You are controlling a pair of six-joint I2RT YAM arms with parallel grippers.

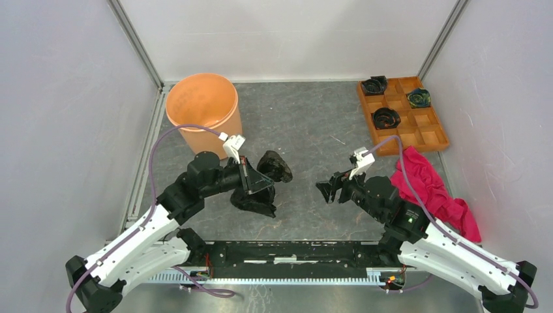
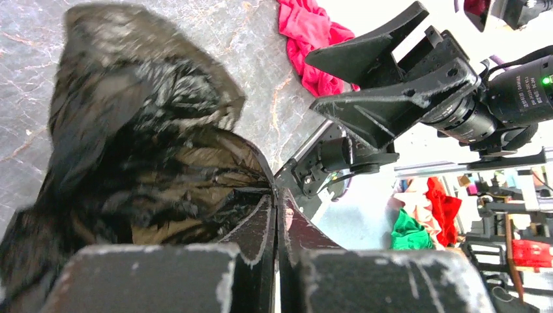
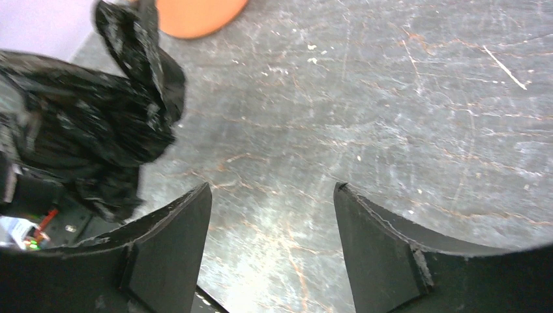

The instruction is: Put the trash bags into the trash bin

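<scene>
The trash bag (image 1: 266, 171) is a crumpled heap of glossy black film held up above the grey table, just right of my left gripper (image 1: 259, 185). In the left wrist view the bag (image 2: 143, 143) fills the left side, and my left gripper (image 2: 278, 195) is shut with the bag's edge pinched at its tips. The trash bin (image 1: 202, 109), a round orange bucket, stands upright behind the left arm. My right gripper (image 1: 325, 190) hovers to the bag's right, apart from it. Its jaws stand open in the right wrist view (image 3: 272, 195) over bare table, with the bag (image 3: 85, 130) at left and the bin (image 3: 195, 13) at the top edge.
An orange-brown compartment tray (image 1: 430, 134) with small black rolls (image 1: 386, 118) sits at the back right. A pink-red cloth (image 1: 433, 189) lies beside the right arm. White walls enclose the table on three sides.
</scene>
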